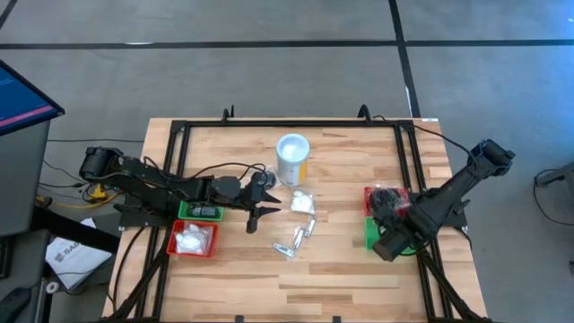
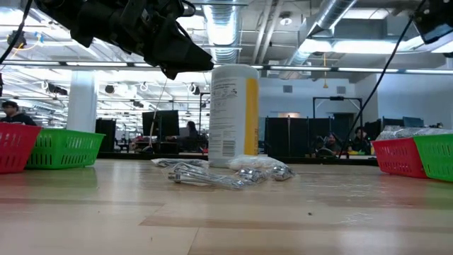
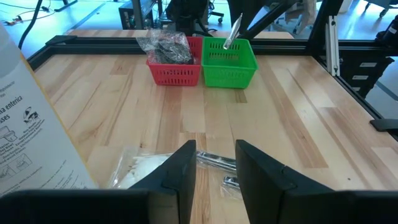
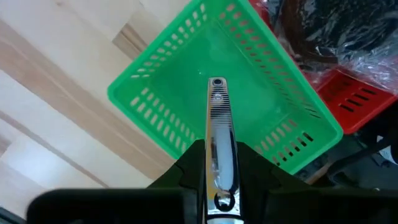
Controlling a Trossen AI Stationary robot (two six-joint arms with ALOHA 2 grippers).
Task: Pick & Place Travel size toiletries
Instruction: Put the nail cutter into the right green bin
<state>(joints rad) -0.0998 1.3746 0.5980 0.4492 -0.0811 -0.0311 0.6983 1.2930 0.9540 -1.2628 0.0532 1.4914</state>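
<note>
Across the pale wooden counter [image 1: 341, 269] stands a tall white cylindrical canister with a yellow label [image 1: 292, 159]; beside it lie thin silvery nail clippers and white packets [image 1: 299, 224]. Over the green plastic basket [image 4: 186, 106] my right end effector [image 4: 217, 186] pinches one silvery clipper-like piece [image 4: 218, 130]. My left end effector [image 3: 214, 168] hovers above the pile, part-open, holding nothing
</note>
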